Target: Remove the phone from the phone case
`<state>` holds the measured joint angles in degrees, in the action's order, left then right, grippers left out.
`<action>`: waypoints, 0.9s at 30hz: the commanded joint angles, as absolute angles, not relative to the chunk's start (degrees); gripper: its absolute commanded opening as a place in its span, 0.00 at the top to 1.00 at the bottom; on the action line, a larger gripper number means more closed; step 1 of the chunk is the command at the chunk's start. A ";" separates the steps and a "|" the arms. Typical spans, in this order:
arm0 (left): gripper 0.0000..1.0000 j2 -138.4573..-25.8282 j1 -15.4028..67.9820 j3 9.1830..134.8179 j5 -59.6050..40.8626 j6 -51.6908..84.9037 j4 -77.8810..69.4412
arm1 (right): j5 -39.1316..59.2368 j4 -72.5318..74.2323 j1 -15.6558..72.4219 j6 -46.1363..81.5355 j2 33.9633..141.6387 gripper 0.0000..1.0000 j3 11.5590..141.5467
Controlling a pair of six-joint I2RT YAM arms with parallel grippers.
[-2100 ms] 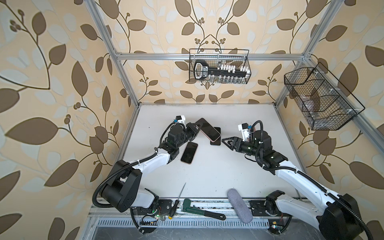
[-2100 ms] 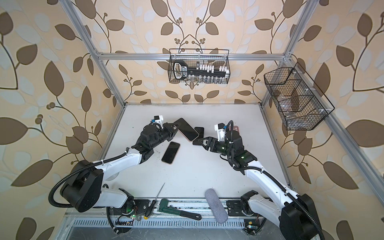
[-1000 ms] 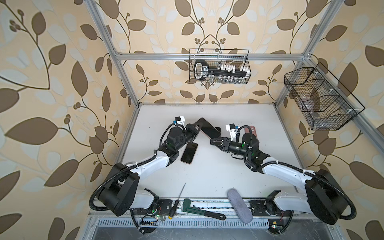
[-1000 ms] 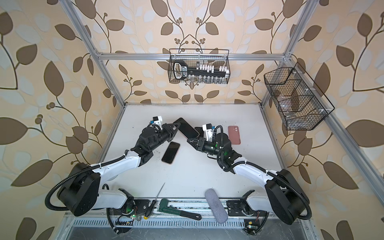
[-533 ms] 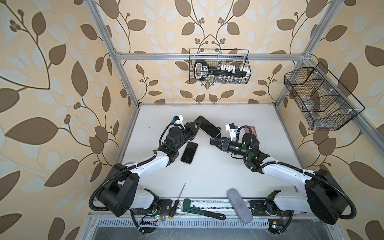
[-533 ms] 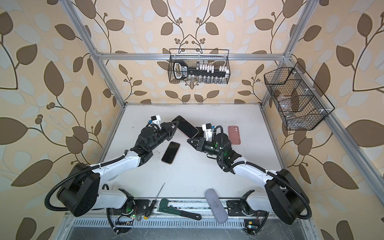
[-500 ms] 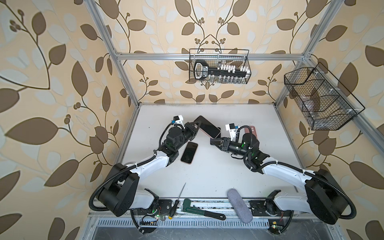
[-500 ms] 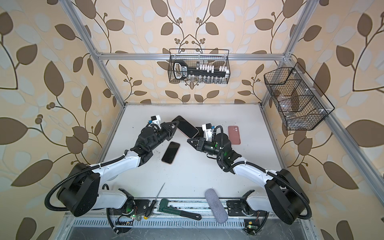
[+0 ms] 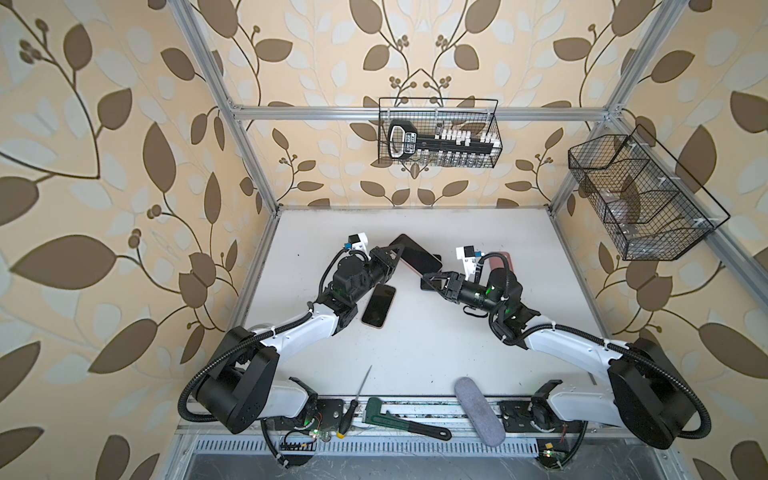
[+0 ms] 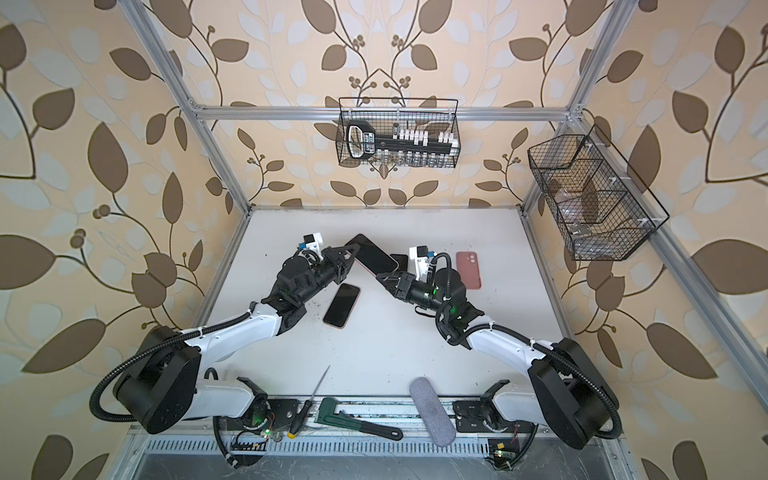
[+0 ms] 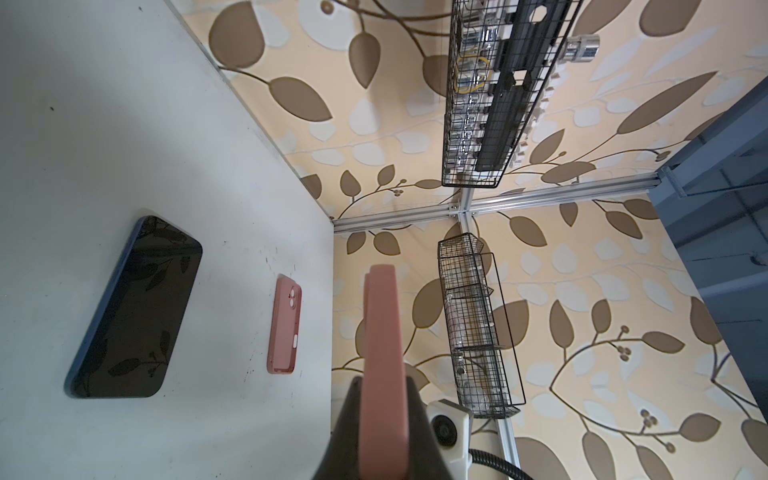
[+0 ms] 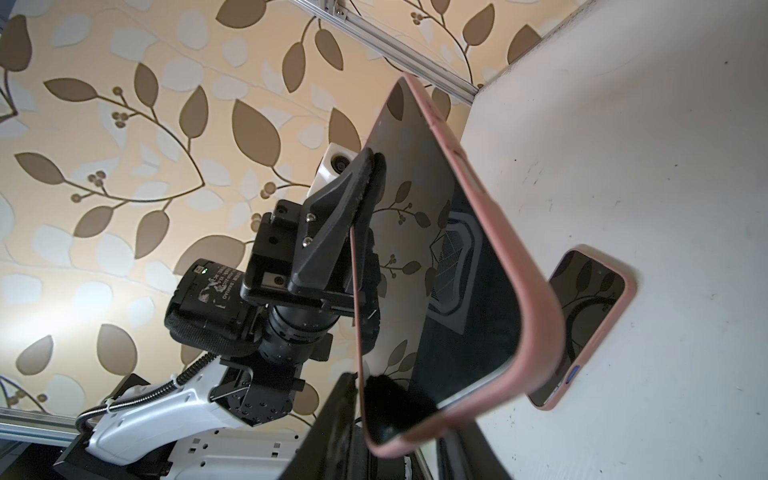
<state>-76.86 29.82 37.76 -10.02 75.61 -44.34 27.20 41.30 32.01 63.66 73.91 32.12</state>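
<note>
A phone in a pink phone case [image 9: 417,257] [image 12: 490,249] hangs tilted above the table, screen up. My left gripper [image 9: 397,251] [image 11: 382,382] is shut on its upper edge, one finger [image 12: 332,216] lying on the screen. My right gripper [image 9: 428,277] [image 12: 395,432] has its jaws on either side of the case's lower corner; whether they press on it is unclear. A second cased phone [image 9: 378,306] [image 12: 582,328] lies flat at left-centre. A dark phone [image 10: 400,259] [image 11: 135,309] and an empty pink case [image 10: 468,270] [image 11: 284,326] lie beyond.
A wire basket [image 9: 438,137] with tools hangs on the back wall and another wire basket [image 9: 640,199] on the right wall. A screwdriver [image 9: 357,399], a wrench [image 9: 399,419] and a grey pouch [image 9: 478,411] lie along the front edge.
The right arm swung in from the right to the raised phone's lower corner, uncovering the empty pink case, and has stayed there. The left gripper still holds the phone up.
</note>
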 commanded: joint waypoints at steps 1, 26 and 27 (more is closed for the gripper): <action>1.00 -74.40 30.57 38.30 -11.08 75.76 -49.90 | 26.55 46.38 31.84 65.39 73.35 0.72 31.70; 1.00 -71.32 30.86 39.74 -8.04 84.80 -41.49 | 24.11 36.61 33.46 42.92 71.59 0.93 32.54; 1.00 -70.91 30.86 39.81 -7.93 85.09 -41.11 | 23.87 36.33 33.54 41.75 71.51 0.94 32.45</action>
